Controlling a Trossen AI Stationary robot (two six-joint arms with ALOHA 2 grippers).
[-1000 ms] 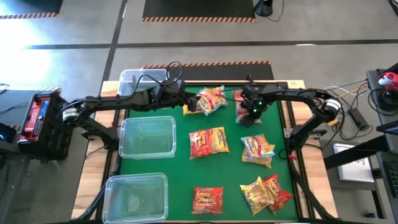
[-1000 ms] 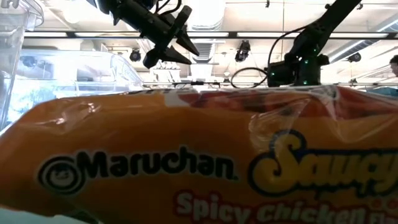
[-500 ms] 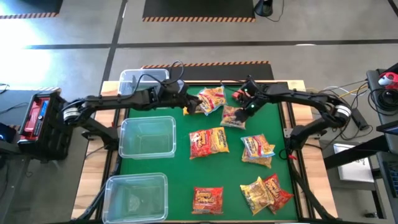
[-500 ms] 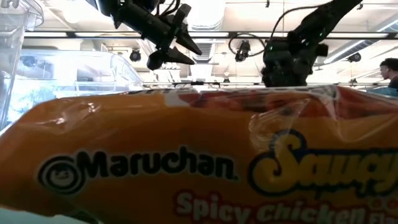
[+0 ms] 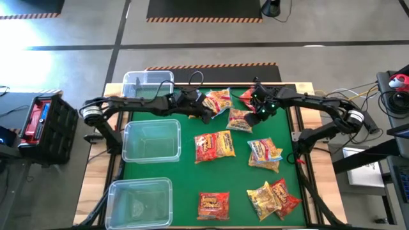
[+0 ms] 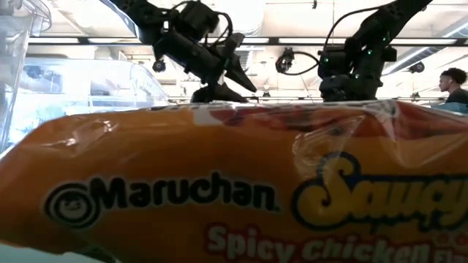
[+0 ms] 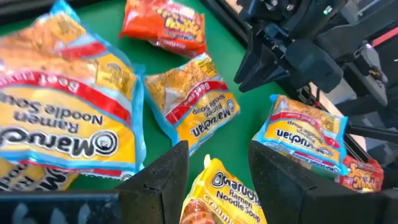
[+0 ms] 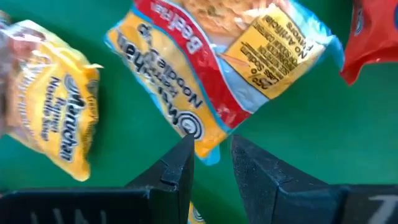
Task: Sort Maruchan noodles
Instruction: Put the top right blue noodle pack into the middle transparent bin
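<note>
Several Maruchan packets lie flat on the green mat (image 5: 185, 191): a yellow pile (image 5: 217, 101), a red one (image 5: 248, 97), a yellow one with a red stripe (image 5: 239, 119), and others nearer (image 5: 214, 145) (image 5: 264, 153) (image 5: 273, 198) (image 5: 214, 204). My left gripper (image 5: 208, 115) (image 7: 221, 152) hovers open just left of the pile, well above the mat. My right gripper (image 5: 259, 110) (image 8: 211, 149) is open by a narrow gap. It stands just right of the striped packet (image 8: 224, 81), whose end lies in front of its fingertips.
Three clear bins stand along the mat's left side (image 5: 150, 140) (image 5: 139, 203) (image 5: 147, 83). An orange packet (image 6: 219, 183) lies right against the low camera and hides most of the table there. A person shows far off in the room (image 6: 453, 80).
My left gripper has moved toward the table's right edge and down, close to the yellow pile. The striped packet, which was at my right gripper a second ago, now lies on the mat to that gripper's left. My right gripper has risen slightly.
</note>
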